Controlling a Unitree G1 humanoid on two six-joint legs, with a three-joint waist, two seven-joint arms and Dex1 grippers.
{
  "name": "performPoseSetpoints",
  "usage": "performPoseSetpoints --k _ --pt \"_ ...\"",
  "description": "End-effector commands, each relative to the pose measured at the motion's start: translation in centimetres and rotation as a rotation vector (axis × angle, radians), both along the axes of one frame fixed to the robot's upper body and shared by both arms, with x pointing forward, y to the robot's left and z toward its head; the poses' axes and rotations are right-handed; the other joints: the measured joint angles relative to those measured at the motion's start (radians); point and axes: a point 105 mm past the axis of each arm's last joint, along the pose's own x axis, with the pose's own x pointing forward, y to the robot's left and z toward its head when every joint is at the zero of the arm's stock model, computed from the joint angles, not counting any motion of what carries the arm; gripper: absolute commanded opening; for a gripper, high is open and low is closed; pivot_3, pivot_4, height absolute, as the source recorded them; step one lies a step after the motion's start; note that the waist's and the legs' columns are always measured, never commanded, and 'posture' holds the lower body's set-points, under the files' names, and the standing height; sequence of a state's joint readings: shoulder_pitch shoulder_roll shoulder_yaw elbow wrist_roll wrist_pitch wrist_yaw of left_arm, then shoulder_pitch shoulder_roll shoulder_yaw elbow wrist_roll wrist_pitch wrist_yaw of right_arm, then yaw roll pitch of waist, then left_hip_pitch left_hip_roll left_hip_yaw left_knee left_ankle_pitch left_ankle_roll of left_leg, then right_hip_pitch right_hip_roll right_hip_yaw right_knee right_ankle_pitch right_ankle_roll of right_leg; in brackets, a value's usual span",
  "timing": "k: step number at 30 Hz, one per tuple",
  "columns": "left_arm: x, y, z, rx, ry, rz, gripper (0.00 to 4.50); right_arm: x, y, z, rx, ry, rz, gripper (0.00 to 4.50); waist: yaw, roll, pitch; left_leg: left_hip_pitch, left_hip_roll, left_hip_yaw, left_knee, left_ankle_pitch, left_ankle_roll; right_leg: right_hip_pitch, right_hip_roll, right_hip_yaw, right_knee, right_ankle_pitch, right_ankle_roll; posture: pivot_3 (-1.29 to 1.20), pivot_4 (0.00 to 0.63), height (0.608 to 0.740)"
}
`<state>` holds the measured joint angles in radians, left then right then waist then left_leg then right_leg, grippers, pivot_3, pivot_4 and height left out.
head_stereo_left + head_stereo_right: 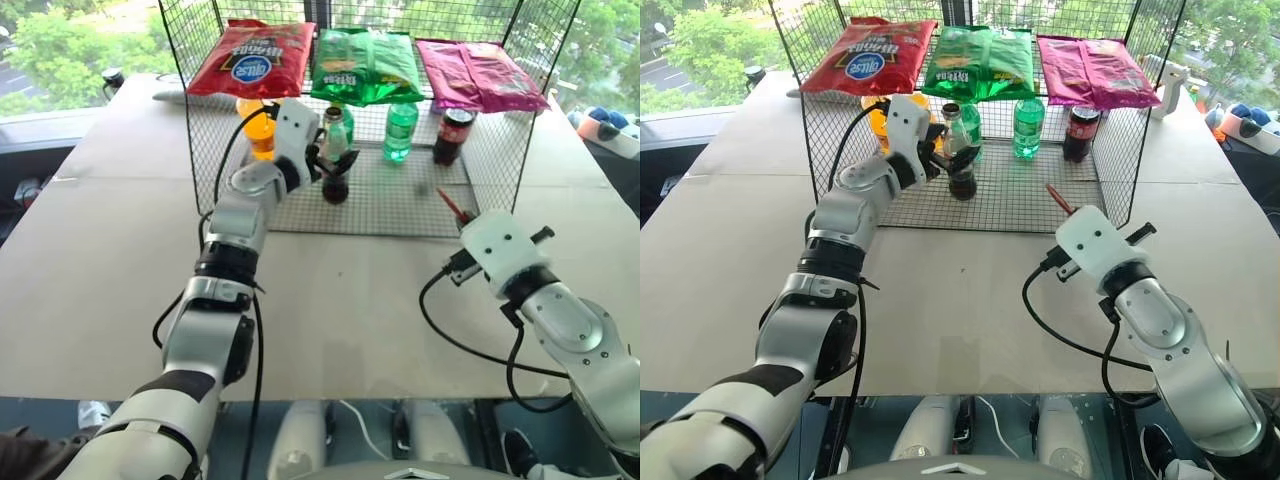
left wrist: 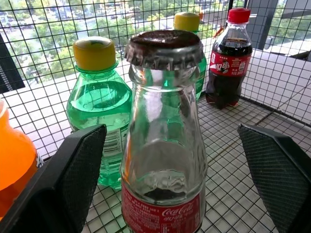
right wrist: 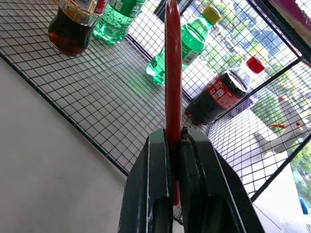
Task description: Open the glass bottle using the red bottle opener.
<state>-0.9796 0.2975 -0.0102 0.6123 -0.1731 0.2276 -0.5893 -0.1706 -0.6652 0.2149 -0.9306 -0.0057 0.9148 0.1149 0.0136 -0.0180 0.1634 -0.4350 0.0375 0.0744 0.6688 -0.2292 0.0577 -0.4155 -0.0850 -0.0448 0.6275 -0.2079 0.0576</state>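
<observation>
The glass bottle (image 2: 165, 145) stands upright on the wire shelf floor, clear at the neck with a red label band, dark cola low down and a crown cap on top. My left gripper (image 1: 331, 160) is open around it, one black finger (image 2: 73, 179) on each side of the bottle, level with its shoulder and apart from the glass. The red bottle opener (image 3: 172, 82) sticks out edge-on from my right gripper (image 3: 172, 133), which is shut on it. That gripper (image 1: 1068, 215) hovers over the table just in front of the rack's right front corner, well to the right of the bottle.
A black wire rack (image 1: 400, 195) on the beige table holds two green plastic bottles (image 1: 399, 130), a plastic cola bottle (image 1: 453, 135) and an orange bottle (image 1: 260, 135). Three snack bags (image 1: 365, 65) lie on its top. Rack side walls flank the shelf.
</observation>
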Motion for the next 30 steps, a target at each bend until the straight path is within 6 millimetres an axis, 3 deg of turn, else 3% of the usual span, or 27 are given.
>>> performPoseSetpoints --k 1,4,7,10,11,30 --pt "0.3 -1.0 1.3 0.022 -0.055 -0.025 4.46 -0.6 -0.2 1.4 0.004 -0.064 -0.008 0.0 0.001 0.0 0.0 0.0 0.0 0.0 0.0 0.0 0.0 0.0 0.0 0.0 0.0 0.0 0.0 0.0 0.15 0.74" --pt "0.5 -1.2 1.1 0.025 -0.052 -0.028 4.46 -0.7 -0.2 1.4 0.006 -0.065 -0.013 0.0 0.0 0.0 0.0 0.0 0.0 0.0 0.0 0.0 0.0 0.0 0.0 0.0 0.0 0.0 0.0 0.0 0.15 0.74" --pt "0.8 -1.3 1.1 0.024 -0.055 -0.03 3.77 -0.8 -0.4 1.4 0.008 -0.067 -0.023 0.0 0.001 0.0 0.0 0.0 0.0 0.0 0.0 0.0 0.0 0.0 0.0 0.0 0.0 0.0 0.0 0.0 0.15 0.74" --pt "0.9 -1.5 1.1 0.021 -0.057 -0.034 2.46 -0.9 -0.4 1.3 0.009 -0.066 -0.028 0.0 0.001 0.0 0.0 0.0 0.0 0.0 0.0 0.0 0.0 0.0 0.0 0.0 0.0 0.0 0.0 0.0 0.15 0.74" --pt "0.9 -1.5 1.1 0.019 -0.058 -0.035 2.26 -0.9 -0.5 1.3 0.01 -0.065 -0.031 0.0 0.001 0.0 0.0 0.0 0.0 0.0 0.0 0.0 0.0 0.0 0.0 0.0 0.0 0.0 0.0 0.0 0.15 0.74" --pt "-0.4 -0.7 3.0 -0.083 -0.098 -0.076 2.27 -0.8 -0.4 0.9 0.017 -0.058 -0.027 0.0 -0.001 -0.001 0.0 -0.001 0.0 -0.001 0.0 0.0 0.0 0.0 0.0 0.0 0.0 0.0 0.0 0.0 0.15 0.74"
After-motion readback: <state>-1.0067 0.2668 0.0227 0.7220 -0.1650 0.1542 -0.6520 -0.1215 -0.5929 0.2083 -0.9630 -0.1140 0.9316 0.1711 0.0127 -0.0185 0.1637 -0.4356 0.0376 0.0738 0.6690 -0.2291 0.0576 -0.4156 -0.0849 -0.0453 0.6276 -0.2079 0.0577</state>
